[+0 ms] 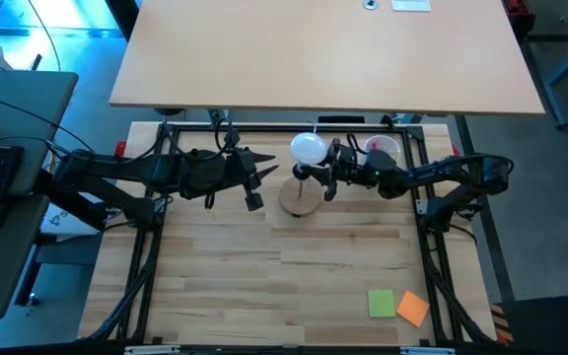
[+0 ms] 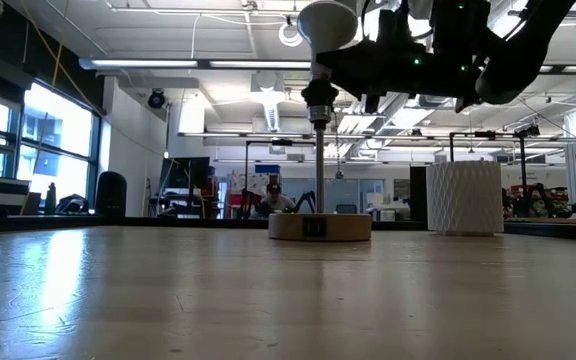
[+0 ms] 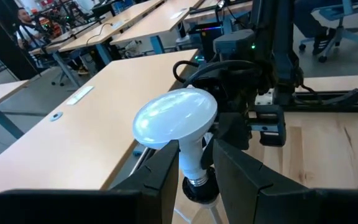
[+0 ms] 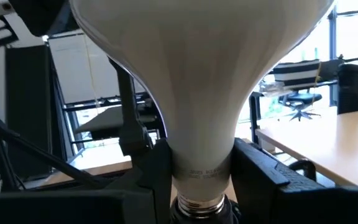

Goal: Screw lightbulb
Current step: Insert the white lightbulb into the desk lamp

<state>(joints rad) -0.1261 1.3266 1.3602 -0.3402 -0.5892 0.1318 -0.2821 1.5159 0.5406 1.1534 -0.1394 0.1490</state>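
Observation:
The white lightbulb (image 1: 309, 148) stands upright, globe up, over the black socket (image 3: 201, 191) on top of the thin pole of the round wooden stand (image 1: 301, 200). Its screw base (image 4: 197, 205) sits at the socket's mouth. My right gripper (image 1: 323, 170) reaches in from the table's right and is shut on the bulb's neck. My left gripper (image 1: 262, 185) is open and hovers a little to the left of the bulb, pointing at it. In the left wrist view its fingers (image 3: 160, 180) frame the bulb's neck, but the high view shows them short of it. My right gripper pinches the lightbulb's narrow neck (image 4: 197, 163), just above the screw base, between its two fingers (image 4: 155, 177). The fingers come in level from the table's right side and lie across the neck. The bulb stands upright with its base in the socket of the stand.
A white ribbed cup (image 2: 465, 197) with pink items (image 1: 381, 148) stands just right of the stand, behind my right arm. A green note (image 1: 381, 303) and an orange note (image 1: 413, 309) lie at the near right. The near half of the wooden table (image 1: 264, 286) is otherwise bare.

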